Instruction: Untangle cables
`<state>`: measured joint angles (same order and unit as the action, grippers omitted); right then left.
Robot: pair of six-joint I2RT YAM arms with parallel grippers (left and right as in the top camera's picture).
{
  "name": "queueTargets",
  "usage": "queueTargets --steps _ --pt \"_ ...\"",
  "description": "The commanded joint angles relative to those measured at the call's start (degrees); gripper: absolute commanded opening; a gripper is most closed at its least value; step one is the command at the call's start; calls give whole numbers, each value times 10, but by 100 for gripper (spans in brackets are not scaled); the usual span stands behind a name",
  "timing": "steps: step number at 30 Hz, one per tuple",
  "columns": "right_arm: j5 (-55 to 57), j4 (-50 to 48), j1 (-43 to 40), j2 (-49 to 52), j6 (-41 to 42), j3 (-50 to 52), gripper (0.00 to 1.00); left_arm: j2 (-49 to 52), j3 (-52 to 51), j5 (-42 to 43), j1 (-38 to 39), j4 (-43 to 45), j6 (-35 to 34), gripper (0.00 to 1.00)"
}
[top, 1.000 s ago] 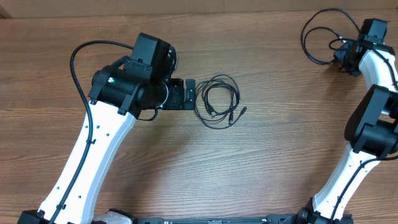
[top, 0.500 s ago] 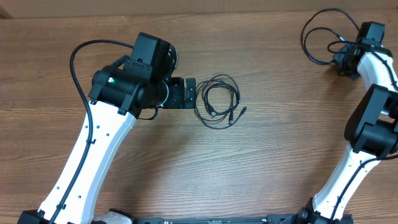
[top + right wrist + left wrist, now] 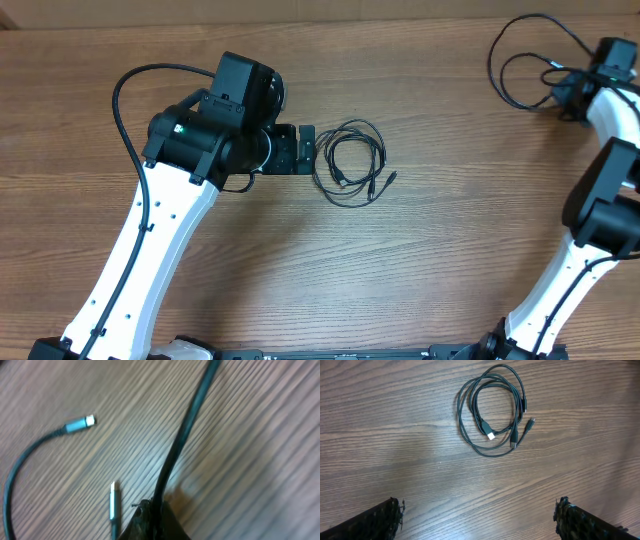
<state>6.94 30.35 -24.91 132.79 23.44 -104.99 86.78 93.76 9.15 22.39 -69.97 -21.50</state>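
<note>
Left jaws are wide open with nothing in them. On the overhead the left arm (image 3: pixel 165 230) has them level with the coiled bundle (image 3: pixel 350 162), just beside it at desk (image 3: pixel 450 250) centre. We can't tell there if they touch it.

In the left wrist view, both fingertips (image 3: pixel 377 520) sit in the bottom corners, apart from the bundle, with bare wood between. The bundle is several thin black loops lying flat and overlapping. A white-tipped plug (image 3: pixel 490 436) lies inside the loops. Two more plugs (image 3: pixel 514 440) poke out at the coil's edge.

Right jaws are shut tight on the looped cable (image 3: pixel 515 60). We see them at the far right corner of the desk, well apart from the bundle. From there the cable swings out in two loose loops toward the desk's far edge.

The right wrist view is blurred. The cable leaves the pinched fingertips (image 3: pixel 150 522) and runs up across the wood. A silver-tipped plug (image 3: pixel 80 423) lies off to the side on a curved lead. Another connector (image 3: pixel 113 502) lies just beside the fingertips. We can't tell which cable either belongs to.
</note>
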Motion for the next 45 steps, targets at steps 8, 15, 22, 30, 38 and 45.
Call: queueTargets --steps 8,15,22,30,38,45 --pt "-72 19 -22 0 -38 -77 100 1 2 -7 1 14 -9 100" --pt "-183 30 29 0 -82 -75 95 1 2 -5 1 14 -9 100" --pt "-122 9 112 11 -148 -59 94 1 2 -5 1 11 -9 100" --pt "-92 -31 148 59 -193 -59 92 1 2 -6 1 10 -9 100" --pt "-91 -28 146 87 -193 -59 69 1 2 -6 1 10 -8 99" --pt "-99 -10 149 87 -193 -59 36 1 2 -7 1 10 -8 100"
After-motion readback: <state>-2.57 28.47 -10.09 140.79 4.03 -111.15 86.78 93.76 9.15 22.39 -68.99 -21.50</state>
